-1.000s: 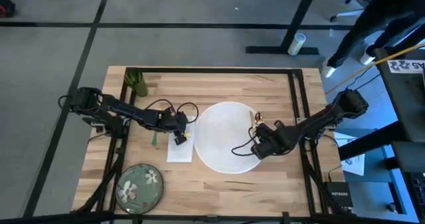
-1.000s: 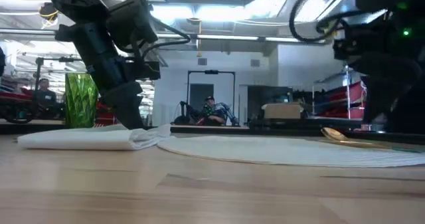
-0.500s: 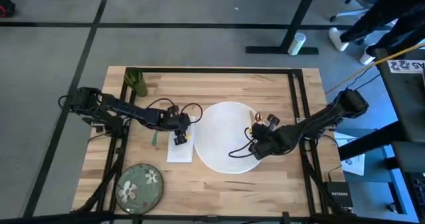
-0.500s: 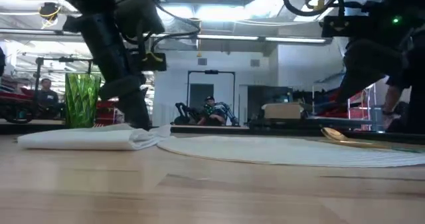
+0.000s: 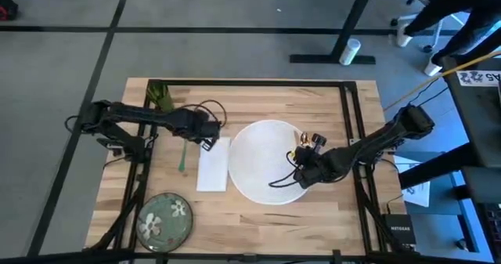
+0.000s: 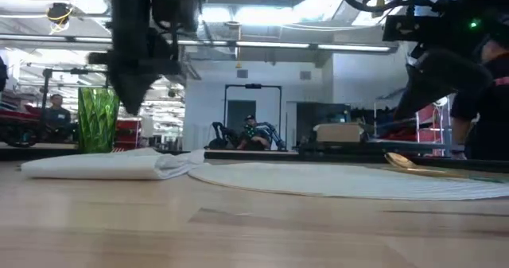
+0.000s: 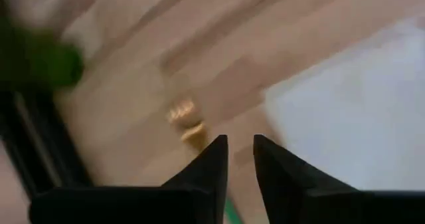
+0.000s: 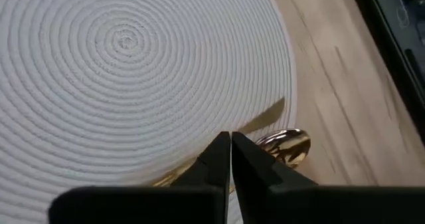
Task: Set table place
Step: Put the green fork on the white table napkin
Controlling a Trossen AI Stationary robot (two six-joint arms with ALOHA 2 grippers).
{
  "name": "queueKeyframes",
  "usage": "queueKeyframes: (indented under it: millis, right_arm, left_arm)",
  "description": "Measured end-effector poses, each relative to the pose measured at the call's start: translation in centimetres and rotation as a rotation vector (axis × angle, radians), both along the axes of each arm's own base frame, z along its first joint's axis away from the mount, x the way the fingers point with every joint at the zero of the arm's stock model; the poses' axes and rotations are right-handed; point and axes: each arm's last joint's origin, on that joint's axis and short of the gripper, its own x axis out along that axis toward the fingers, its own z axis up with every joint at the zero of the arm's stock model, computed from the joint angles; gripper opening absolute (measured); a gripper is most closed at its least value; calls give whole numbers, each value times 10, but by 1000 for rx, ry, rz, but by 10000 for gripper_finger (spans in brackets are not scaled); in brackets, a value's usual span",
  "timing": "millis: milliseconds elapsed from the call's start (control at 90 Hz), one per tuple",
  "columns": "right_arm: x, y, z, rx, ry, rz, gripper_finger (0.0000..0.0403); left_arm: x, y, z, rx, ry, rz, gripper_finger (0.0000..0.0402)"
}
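The table (image 5: 250, 217) fills the middle of the high view, and the place on it is only partly laid; the round white woven placemat (image 5: 262, 158) lies at centre, the white napkin (image 5: 213, 164) just left of it, the green fork (image 5: 182, 156) left of the napkin, the green cup (image 5: 160, 97) at the table's upper left corner, and the green floral plate (image 5: 165, 218) well apart at the lower left; the gold-coloured spoon (image 8: 285, 146) lies at the placemat's right edge, its bowl on the wood and its handle running under the rim; the right gripper (image 5: 307, 150) hangs right over that spoon, its fingers pressed together with nothing visibly between them, so the step in hand looks like picking up or straightening the spoon; the left gripper (image 5: 207, 136) hovers above the napkin's upper end, its fingers a little apart and holding nothing; judging from this, the next move calls for the right fingers to part, drop astride the thin handle and close low against the mat, while the plate is not yet carried to the placemat's centre
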Motion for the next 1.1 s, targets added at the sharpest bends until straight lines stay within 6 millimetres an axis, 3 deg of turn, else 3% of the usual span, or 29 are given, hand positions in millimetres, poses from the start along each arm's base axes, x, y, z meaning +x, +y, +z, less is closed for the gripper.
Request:
queueKeyframes:
  millis: [422,667,1100]
  right_arm:
    - [0,-1,1,-58,18,44,1]
    - [0,-1,1,-70,18,46,1]
    - [0,-1,1,-82,23,59,1]
  left_arm:
    - [-21,-2,-29,-35,60,243,41]
    - [-29,-6,-58,-125,15,261,41]
    - [-33,9,-67,-150,-11,278,41]
